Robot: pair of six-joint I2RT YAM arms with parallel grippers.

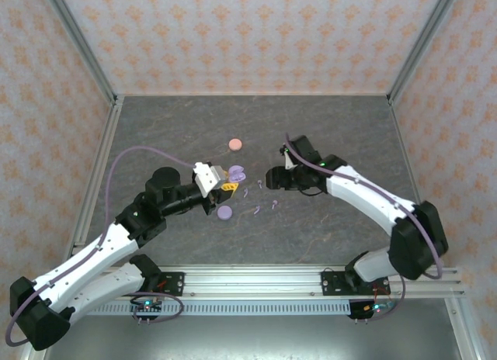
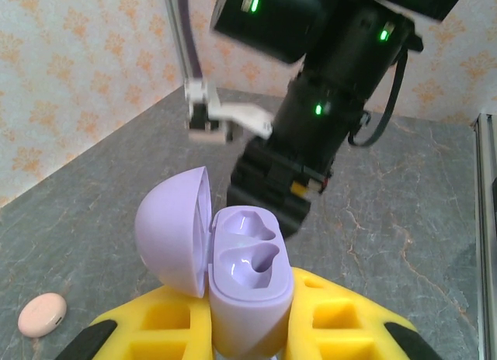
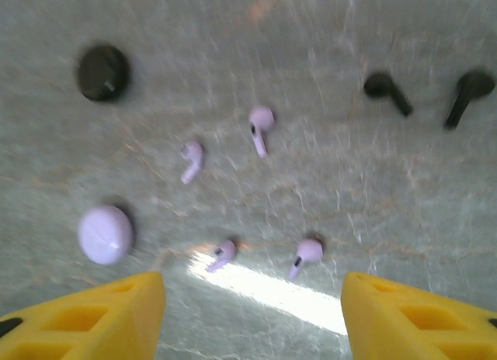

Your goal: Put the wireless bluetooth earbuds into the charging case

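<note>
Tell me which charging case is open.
The lilac case in the left tool: lid swung back, both sockets empty. The pink puck, black puck and lilac puck lie shut.

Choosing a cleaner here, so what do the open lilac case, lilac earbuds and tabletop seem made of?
Lilac case: likely moulded plastic, smooth satin, soft highlights in its empty wells.
Lilac earbuds: probably similar plastic; too blurred for finish.
Tabletop: matte grey with pale veins, stone or printed laminate, can't tell.
</note>
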